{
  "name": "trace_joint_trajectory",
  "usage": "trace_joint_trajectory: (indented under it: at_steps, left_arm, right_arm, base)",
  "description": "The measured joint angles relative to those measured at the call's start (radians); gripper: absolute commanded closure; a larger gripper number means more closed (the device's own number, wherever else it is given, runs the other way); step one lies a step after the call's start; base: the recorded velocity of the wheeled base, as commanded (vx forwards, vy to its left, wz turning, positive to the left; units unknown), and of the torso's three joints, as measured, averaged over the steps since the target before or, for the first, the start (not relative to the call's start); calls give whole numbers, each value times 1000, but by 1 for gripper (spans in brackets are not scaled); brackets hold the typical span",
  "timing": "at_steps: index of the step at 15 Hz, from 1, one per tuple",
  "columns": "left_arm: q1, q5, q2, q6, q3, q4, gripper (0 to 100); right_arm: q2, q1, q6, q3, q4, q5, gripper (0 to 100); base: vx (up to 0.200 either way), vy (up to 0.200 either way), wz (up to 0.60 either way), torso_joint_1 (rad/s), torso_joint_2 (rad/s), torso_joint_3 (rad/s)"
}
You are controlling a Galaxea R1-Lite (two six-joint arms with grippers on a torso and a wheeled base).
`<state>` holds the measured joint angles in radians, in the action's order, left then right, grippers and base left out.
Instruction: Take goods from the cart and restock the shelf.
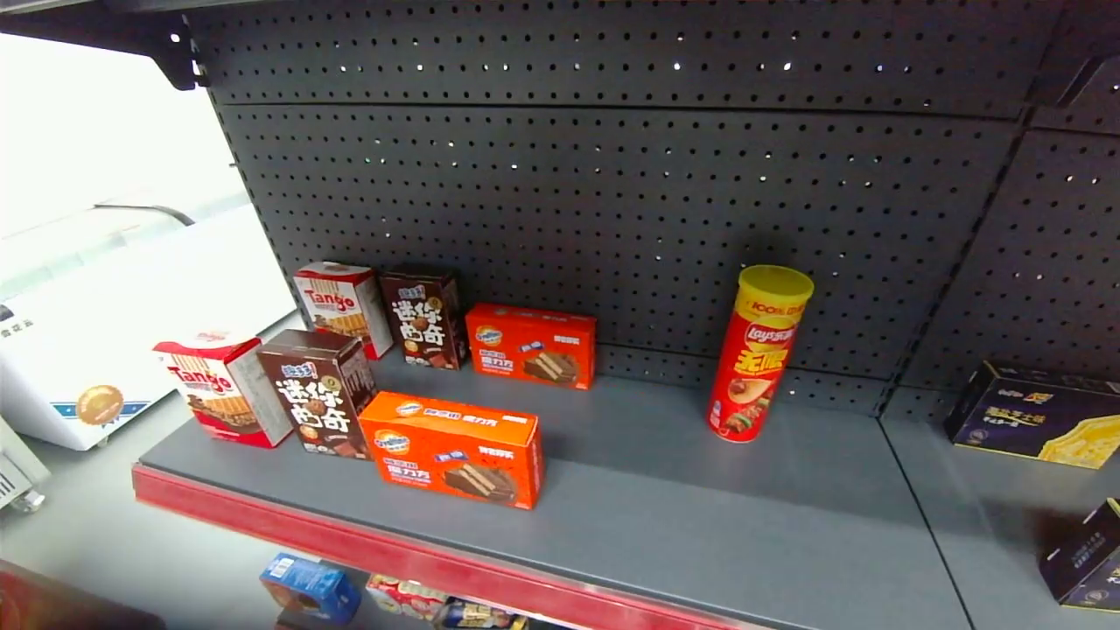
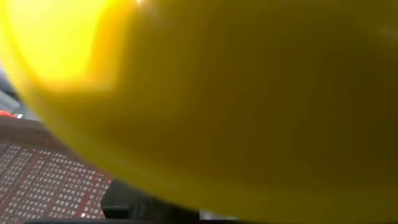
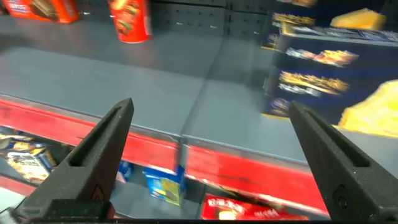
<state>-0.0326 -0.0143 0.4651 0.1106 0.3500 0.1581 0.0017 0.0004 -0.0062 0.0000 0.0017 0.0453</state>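
Close against the left wrist camera, a glossy yellow rounded surface [image 2: 249,93] is looming. Before the red-edged grey metal shelf [image 1: 665,525], the right gripper [image 3: 210,112] is hovering, black fingers [image 3: 99,155] spread wide. Farther back, the red cylindrical chip can [image 1: 757,367] is standing upright near the black pegboard [image 1: 612,192], long axis vertical, yellow lid pointing up.

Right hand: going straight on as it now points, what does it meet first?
The right hand likely meets the shelf first, at or just over its red edge; depth unclear.
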Motion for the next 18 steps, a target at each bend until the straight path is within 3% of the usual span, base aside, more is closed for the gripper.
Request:
trace_joint_trajectory:
  at_steps: [2,5,9,18]
  left_arm:
    - [14,7,-60,4,34,84,100]
    - [20,7,-121,3,37,92,100]
    - [21,7,-145,3,33,93,100]
    - [19,4,-182,1,4,93,100]
  right_arm:
    - [0,-1,0,0,0,0,0]
    - [0,0,0,0,0,0,0]
    - [0,0,-1,0,0,1,0]
    - [0,0,-1,0,0,0,0]
  base:
    - [0,0,0,0,0,0]
    - [0,0,0,0,0,0]
    - [0,0,-600,4,0,0]
    - [0,0,-67,0,0,0]
